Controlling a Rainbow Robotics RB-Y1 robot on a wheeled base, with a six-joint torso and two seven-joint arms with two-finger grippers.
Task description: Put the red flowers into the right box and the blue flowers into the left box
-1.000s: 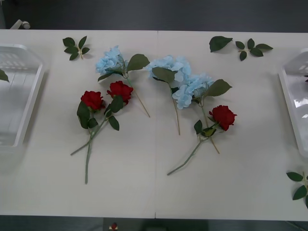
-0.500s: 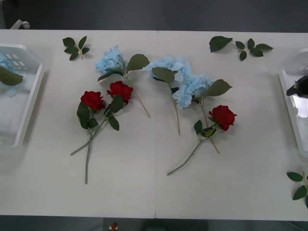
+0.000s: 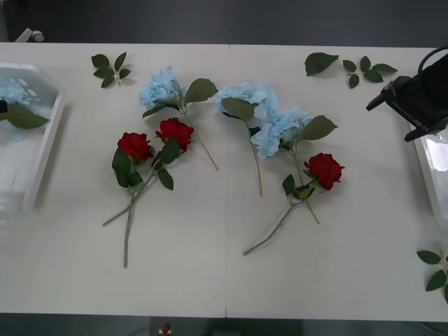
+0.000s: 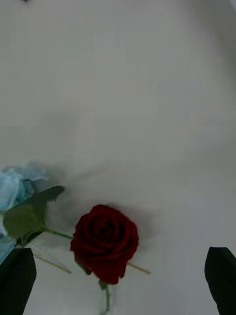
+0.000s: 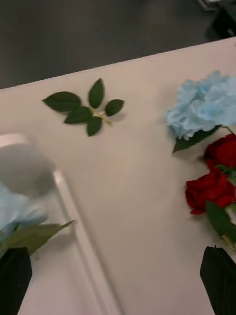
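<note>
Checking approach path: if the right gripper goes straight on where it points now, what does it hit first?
Probably the bare table: the lone red rose lies to the left of the open right gripper. Depth is unclear.

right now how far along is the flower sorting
Early on. One blue flower lies in the left box. Nothing is gripped: the right gripper hovers open by the right box, the left gripper open by the left box. Left on the table: three red roses and three blue clusters. The right box shows no flower in its visible part.
</note>
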